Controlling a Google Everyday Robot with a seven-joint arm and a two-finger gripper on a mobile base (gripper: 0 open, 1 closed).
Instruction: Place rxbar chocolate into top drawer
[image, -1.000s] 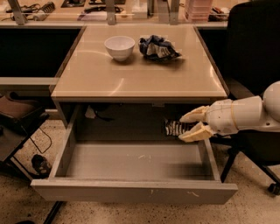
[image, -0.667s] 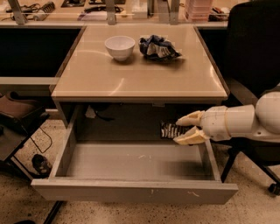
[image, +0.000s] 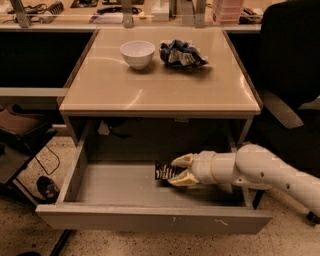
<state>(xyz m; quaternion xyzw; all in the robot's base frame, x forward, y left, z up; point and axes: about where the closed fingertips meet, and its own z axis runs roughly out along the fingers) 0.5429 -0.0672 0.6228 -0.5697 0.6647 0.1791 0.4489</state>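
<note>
1. Progress looks late: the top drawer (image: 150, 220) stands pulled out below the tabletop (image: 160, 92), and the rxbar chocolate (image: 162, 172) is already inside its box, low over the floor, right of centre.
2. The gripper (image: 174, 172) reaches in from the right, its fingers (image: 181, 161) pinched on the bar's right end.
3. Whether the bar touches the drawer floor cannot be told.
4. Left, by my judgement: let the bar go and draw the arm clear.
5. The white bowl (image: 137, 52) and blue bag (image: 182, 54) sit on the tabletop, uninvolved.
</note>
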